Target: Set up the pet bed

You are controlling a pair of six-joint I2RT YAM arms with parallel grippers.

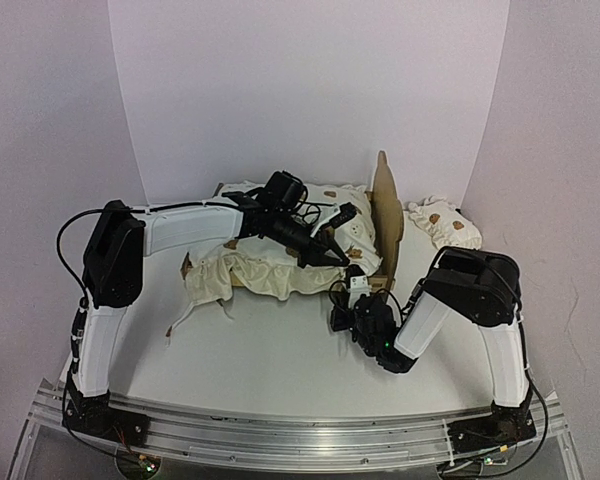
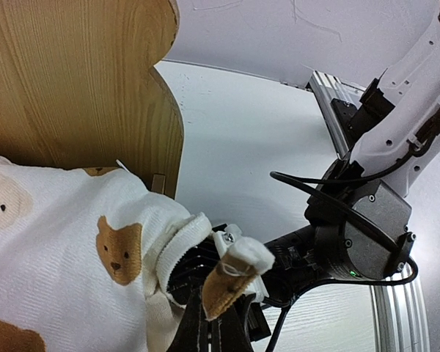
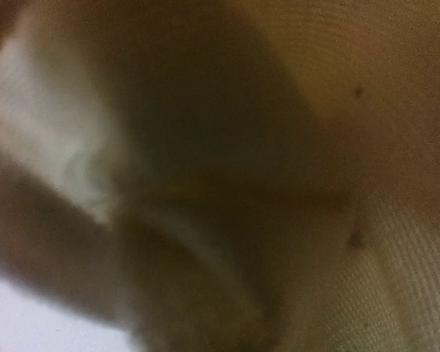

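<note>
Nearest my bases, my right gripper [image 1: 360, 297] is sitting close up at the near right corner of the pet bed [image 1: 387, 215], just below the foot of its headboard [image 2: 81, 81]. Its own camera is giving only a blur of cream cloth and tan, so I cannot tell whether those fingers are apart or clamped.

A little farther out, my left gripper [image 2: 209, 326] is reaching in from the left over the bed. Its fingers are pinching closed on a tan-tipped corner strip of the cushion [image 2: 51, 242], and the bear-print cloth is bunching up just beside them.

The cushion is lying across the bed frame and covering its base. Its near edge is spilling over the front rail onto the table [image 1: 280, 350], and a tie string [image 1: 180, 318] is trailing off to the left.

The bed is sitting mid-table towards the back wall, with its headboard standing upright at the right end. Beyond the headboard, at the far right, the small pillow [image 1: 442, 223] is lying on the table, apart from the bed.
</note>
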